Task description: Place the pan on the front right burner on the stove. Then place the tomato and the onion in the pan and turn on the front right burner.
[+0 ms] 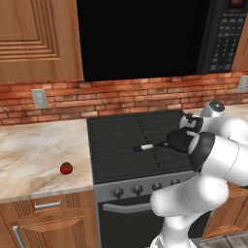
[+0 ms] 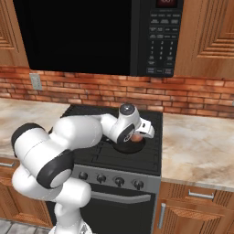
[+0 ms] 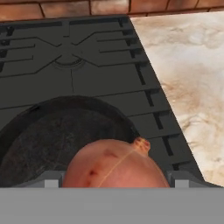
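Holding the onion [image 3: 114, 164] between wide-set jaws, the end effector [image 2: 137, 135] hangs just over the pan [image 3: 57, 135]. Pan sits on the front right burner [image 3: 153, 118] of the stove [image 1: 121, 133]. Tomato [image 1: 66, 168] waits on the left desk [image 1: 34, 155]. Remaining, by my reading: onion release, tomato, knob.

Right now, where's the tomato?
The tomato sits on the marble counter left of the stove in the left base view, near the counter's front edge, far from the pan.
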Motion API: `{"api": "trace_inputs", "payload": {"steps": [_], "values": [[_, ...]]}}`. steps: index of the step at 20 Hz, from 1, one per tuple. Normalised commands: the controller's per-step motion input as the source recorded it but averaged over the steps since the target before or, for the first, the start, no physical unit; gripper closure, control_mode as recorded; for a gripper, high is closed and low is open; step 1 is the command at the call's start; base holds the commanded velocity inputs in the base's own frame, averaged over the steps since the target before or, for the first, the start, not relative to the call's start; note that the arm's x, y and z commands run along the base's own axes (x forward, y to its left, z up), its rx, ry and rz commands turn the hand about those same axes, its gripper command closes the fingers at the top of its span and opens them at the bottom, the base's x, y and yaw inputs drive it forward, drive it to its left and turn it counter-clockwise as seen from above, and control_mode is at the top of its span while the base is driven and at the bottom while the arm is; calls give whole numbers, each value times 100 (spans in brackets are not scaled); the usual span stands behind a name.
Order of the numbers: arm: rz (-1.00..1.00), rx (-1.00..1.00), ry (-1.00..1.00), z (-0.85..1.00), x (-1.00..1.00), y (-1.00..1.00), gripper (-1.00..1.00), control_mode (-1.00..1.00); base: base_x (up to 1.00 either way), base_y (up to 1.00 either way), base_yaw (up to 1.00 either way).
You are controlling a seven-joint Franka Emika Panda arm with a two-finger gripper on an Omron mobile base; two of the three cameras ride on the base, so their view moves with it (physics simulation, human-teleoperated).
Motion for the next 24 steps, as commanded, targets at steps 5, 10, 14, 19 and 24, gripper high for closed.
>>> {"api": "trace_inputs", "payload": {"steps": [5,10,14,19,24], "values": [[0,0,4,-18,0,0,100,-100,0,0,0],[0,0,3,-15,0,0,100,-100,0,0,0],[0,0,3,-12,0,0,100,-100,0,0,0],[0,0,3,-8,0,0,-100,-100,0,0,0],[0,0,0,0,0,0,-100,-100,0,0,0]]}}
